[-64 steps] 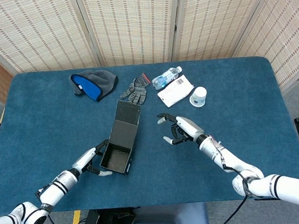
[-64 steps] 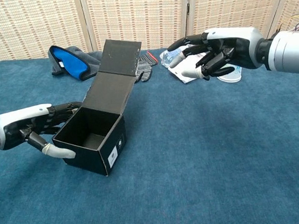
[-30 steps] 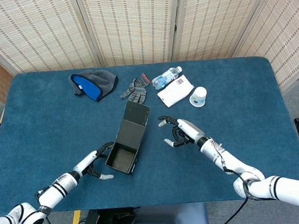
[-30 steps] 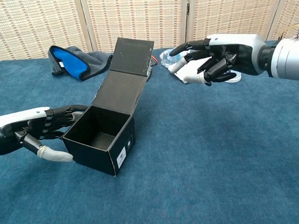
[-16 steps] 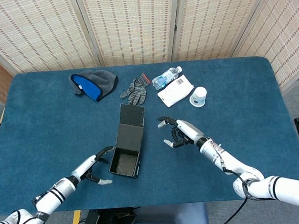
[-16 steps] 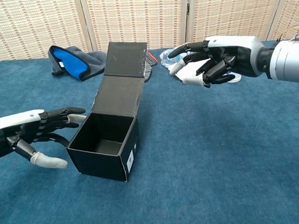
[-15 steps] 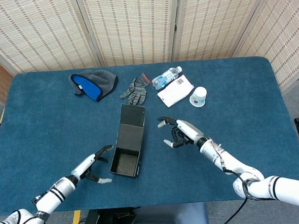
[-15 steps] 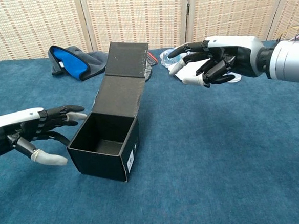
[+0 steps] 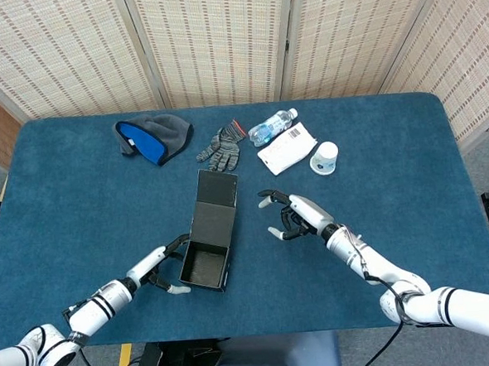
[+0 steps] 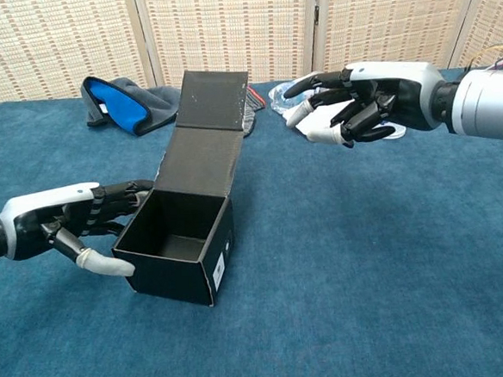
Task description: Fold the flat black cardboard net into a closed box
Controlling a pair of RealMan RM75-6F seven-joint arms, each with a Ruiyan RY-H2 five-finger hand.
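Note:
The black cardboard box stands near the table's front, its body formed and open at the top. Its lid flap stands up and leans back, unfolded. My left hand lies against the box's left wall, fingers apart; the fingertips touch the rim and the thumb is at the front left corner, below the rim. My right hand hovers to the right of the lid, apart from it. It holds nothing; its forefinger and thumb are extended and the other fingers half curled.
At the back of the blue table lie a grey beanie with blue lining, a knitted glove, a water bottle, a white packet and a white cup. Woven screens stand behind.
My left hand, which had drawn away from the box half a second ago, has come back against its left wall. The box and my right hand have hardly moved.

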